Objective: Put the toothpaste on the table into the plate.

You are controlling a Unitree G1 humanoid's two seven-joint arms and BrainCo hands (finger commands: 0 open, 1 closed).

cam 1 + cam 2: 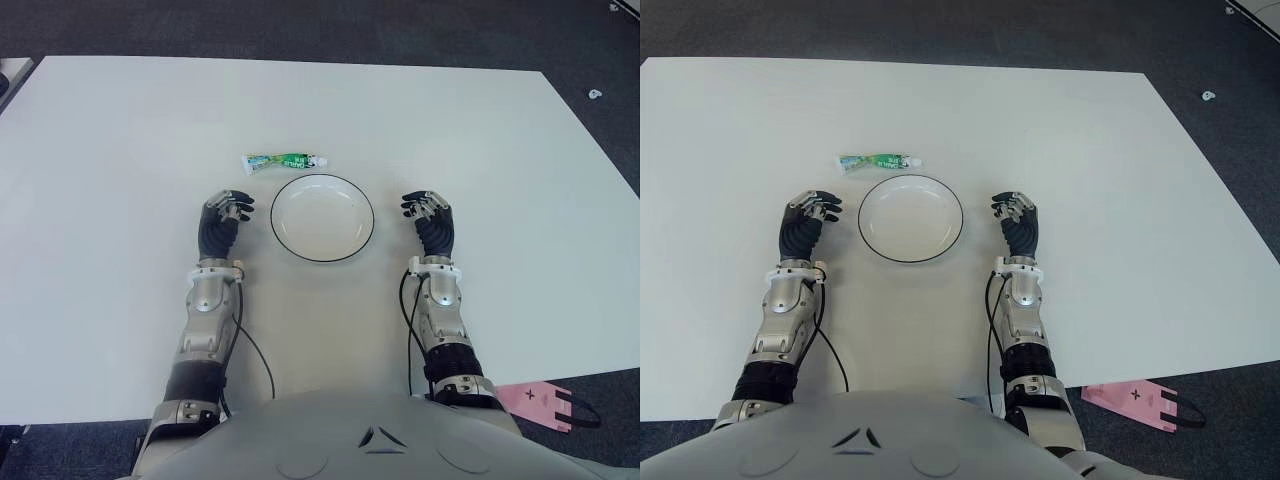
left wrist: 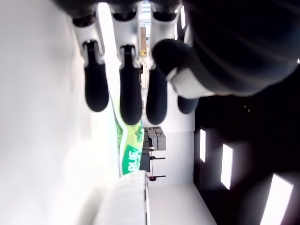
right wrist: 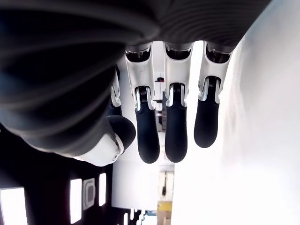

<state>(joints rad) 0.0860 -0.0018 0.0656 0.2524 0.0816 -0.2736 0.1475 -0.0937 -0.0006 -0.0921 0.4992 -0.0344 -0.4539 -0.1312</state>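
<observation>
A green and white toothpaste tube [image 1: 284, 161] lies flat on the white table [image 1: 120, 150], just beyond the far left rim of a white plate [image 1: 322, 217] with a dark edge. The plate holds nothing. My left hand [image 1: 226, 212] sits left of the plate and a little nearer than the tube, fingers relaxed and empty. My right hand [image 1: 428, 210] sits right of the plate, fingers loosely curled and holding nothing. In the left wrist view the toothpaste tube [image 2: 129, 150] shows beyond the fingertips [image 2: 130, 96].
A pink bag [image 1: 545, 402] with black handles lies on the dark floor past the table's near right corner. Bare table surface spreads wide on every side of the plate.
</observation>
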